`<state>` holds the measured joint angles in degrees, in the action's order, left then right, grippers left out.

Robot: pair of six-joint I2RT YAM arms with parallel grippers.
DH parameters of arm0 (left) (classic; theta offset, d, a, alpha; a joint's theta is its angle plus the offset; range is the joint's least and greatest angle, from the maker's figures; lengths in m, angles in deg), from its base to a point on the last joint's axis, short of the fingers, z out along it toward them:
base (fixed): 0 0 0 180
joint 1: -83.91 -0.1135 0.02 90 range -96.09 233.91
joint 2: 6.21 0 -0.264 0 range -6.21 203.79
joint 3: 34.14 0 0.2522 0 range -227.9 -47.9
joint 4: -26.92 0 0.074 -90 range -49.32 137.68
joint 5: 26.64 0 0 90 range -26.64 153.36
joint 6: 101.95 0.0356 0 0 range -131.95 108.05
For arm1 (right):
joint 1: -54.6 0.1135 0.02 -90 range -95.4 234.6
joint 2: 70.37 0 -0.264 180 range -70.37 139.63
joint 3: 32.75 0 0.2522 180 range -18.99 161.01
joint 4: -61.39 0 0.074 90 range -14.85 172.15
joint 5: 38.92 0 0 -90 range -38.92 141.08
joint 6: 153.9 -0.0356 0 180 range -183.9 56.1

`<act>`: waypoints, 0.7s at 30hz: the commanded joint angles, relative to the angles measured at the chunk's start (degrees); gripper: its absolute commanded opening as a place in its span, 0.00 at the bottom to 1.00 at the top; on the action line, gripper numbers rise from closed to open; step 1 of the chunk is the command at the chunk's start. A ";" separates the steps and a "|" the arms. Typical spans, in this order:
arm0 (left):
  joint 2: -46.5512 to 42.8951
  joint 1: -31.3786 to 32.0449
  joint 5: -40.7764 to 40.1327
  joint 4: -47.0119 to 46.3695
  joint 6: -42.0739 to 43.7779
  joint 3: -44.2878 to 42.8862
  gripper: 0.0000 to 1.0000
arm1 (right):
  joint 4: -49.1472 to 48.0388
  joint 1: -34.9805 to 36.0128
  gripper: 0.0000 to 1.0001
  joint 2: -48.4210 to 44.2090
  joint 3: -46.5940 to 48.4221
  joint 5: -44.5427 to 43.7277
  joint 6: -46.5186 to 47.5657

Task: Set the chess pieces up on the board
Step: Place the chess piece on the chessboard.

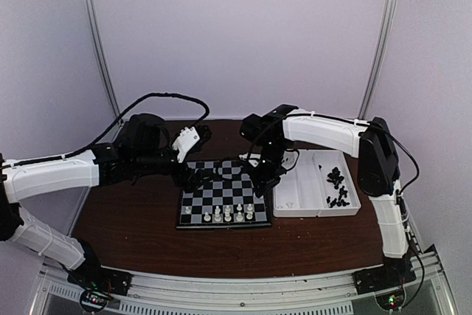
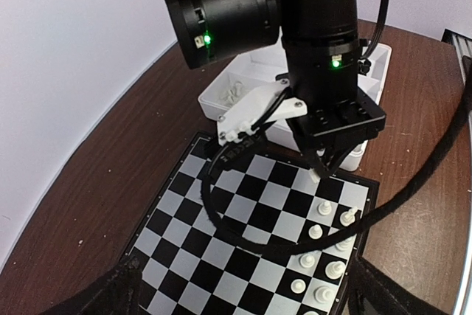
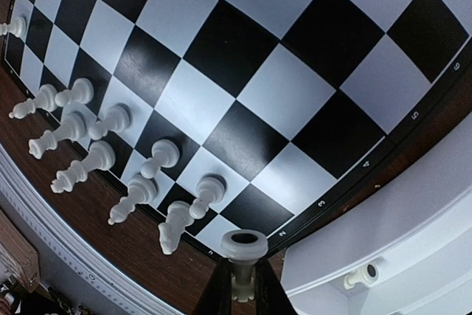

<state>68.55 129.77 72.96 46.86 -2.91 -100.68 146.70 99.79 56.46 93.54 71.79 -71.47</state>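
Clamped on a small white plastic chess piece (image 3: 244,245), our right tool (image 3: 243,279) could topple neighbouring white pieces (image 3: 206,189) if we descend off-centre.

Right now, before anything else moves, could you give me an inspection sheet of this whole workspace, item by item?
Surface: dark brown table, flat black-and-white checked chessboard at centre.
Job's things: small white plastic chess pieces stand on the chessboard's near rows; black chess pieces lie in the right compartment of a white rectangular tray.
Clutter: nothing seen.
Grippers: right gripper pinches one white piece beside the chessboard's right edge; left gripper open above the chessboard.
Cables: black cable hangs over the chessboard.
Surroundings: pale walls, metal frame posts.
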 commanded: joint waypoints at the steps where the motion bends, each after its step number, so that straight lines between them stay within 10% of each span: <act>1: -1.19 0.36 -1.59 -0.08 -0.22 0.90 0.97 | 4.31 0.53 0.13 0.73 2.55 -4.09 1.57; 21: -2.08 0.36 -2.95 0.18 0.28 1.97 0.98 | 8.44 1.04 0.15 6.71 5.51 -5.99 3.18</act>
<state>67.39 129.77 70.78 48.43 -2.87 -99.21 153.91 100.49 62.40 97.15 67.24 -69.07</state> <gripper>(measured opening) 0.976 0.136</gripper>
